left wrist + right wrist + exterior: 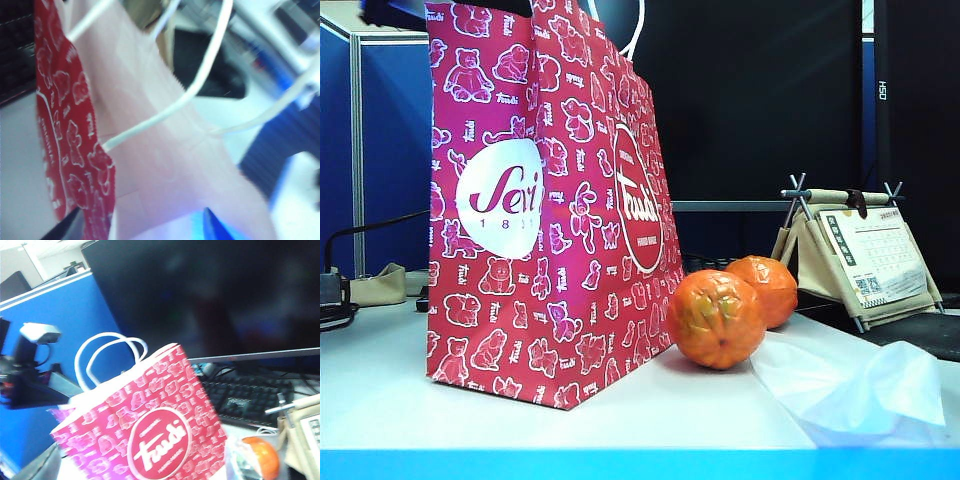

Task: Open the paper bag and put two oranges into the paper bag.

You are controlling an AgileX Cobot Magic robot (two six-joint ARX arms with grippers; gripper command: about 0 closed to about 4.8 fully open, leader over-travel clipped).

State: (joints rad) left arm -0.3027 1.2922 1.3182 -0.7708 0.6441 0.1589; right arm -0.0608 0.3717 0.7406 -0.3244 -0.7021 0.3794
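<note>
The red-pink paper bag (550,220) stands upright on the white table, left of centre. Two oranges (717,318) (767,288) lie side by side just to its right. My left gripper (140,232) hovers over the bag's mouth (165,150) and is open. Its dark finger (67,229) is outside the red wall (70,130) and its blue finger is over the pale inside. My right gripper (145,475) is open, facing the bag's Trudi side (155,440), with one orange (260,457) beside it. Only a finger of my left gripper shows in the exterior view.
A crumpled white plastic bag (860,390) lies at the front right, against the nearer orange. A desk calendar stand (865,255) is at the back right, with a keyboard (250,397) and a dark monitor (210,295) behind. White cord handles (107,347) rise from the bag's top.
</note>
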